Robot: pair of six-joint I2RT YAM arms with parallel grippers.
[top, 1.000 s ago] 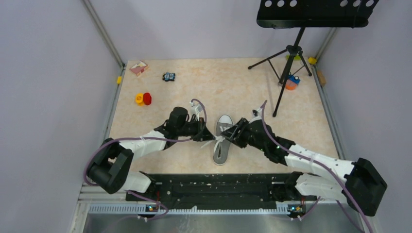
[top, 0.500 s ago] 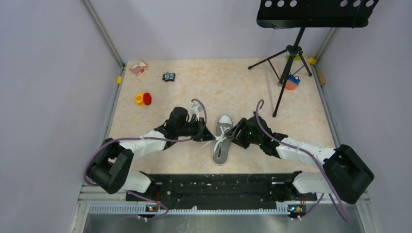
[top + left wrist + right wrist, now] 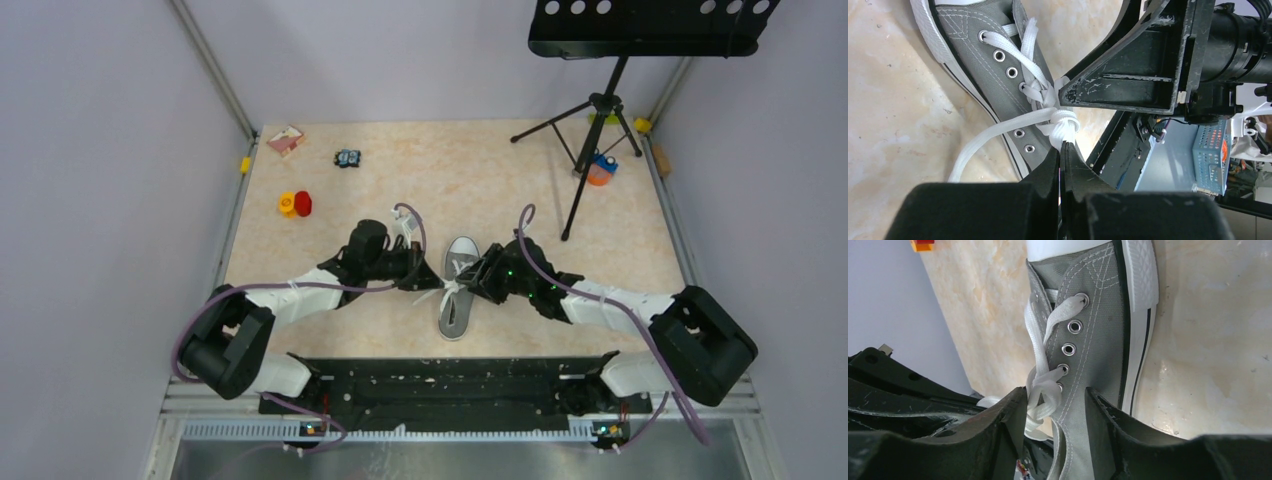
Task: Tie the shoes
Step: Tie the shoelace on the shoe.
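You have one grey sneaker (image 3: pixel 458 292) lying near the middle of the table (image 3: pixel 480 180), toe cap pointing away from the arm bases, and both grippers meet over its lacing. Your left gripper (image 3: pixel 1062 150) is fully closed, its tips pinching the white lace (image 3: pixel 1034 85) just below a first knot (image 3: pixel 1064 119) that sits over the lower eyelets. Your right gripper (image 3: pixel 1055 397) has its jaws standing apart. They straddle the lace crossings and the eyelet strip (image 3: pixel 1071 347) of the grey upper, and as far as the wrist view shows they grip nothing.

The likeliest trouble: if you close the right jaws where they are, they could clamp canvas along with lace, so any pull would probably drag the whole shoe across the table instead of drawing a loop. A hard tug from the left could also slide the shoe, since nothing pins it down. The two grippers sit almost touching, so a small sideways correction risks a finger collision that knocks the pinched strand free and lets the knot slacken
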